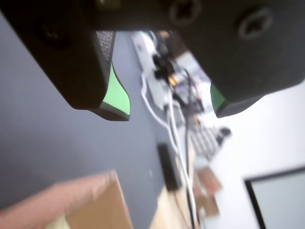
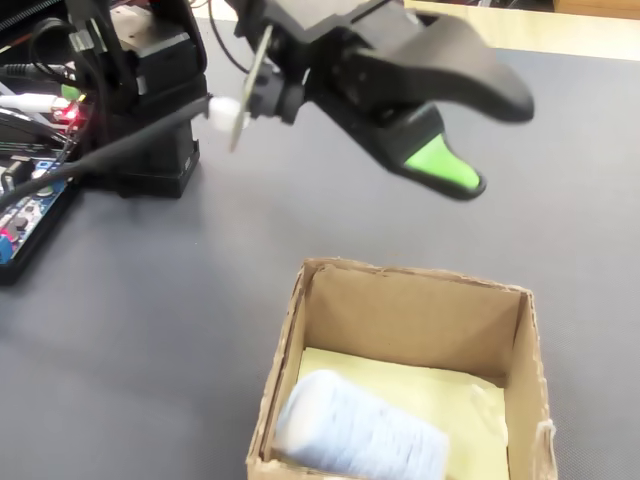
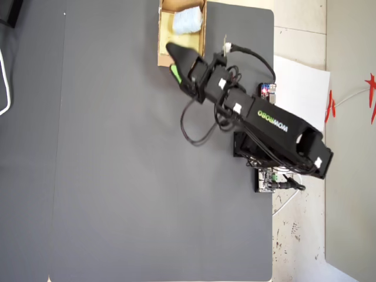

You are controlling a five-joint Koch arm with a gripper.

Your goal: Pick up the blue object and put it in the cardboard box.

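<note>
Above the table (image 2: 120, 330), gripper (image 1: 170, 109) hangs with jaws wide apart, holding and touching nothing. One blue object (image 2: 360, 430) lies inside one cardboard box (image 2: 420, 310), below the jaws, near front wall.

Below the fingers, the cardboard box (image 2: 400, 330) and blue object (image 2: 360, 435) run off the fixed view's bottom edge; the wrist view is blurred.

blue object (image 2: 360, 438): pale light blue
cardboard box (image 2: 415, 315): brown, yellowish inside
hand (image 2: 490, 140): black, green pads
desk (image 2: 150, 330): dark grey
</note>
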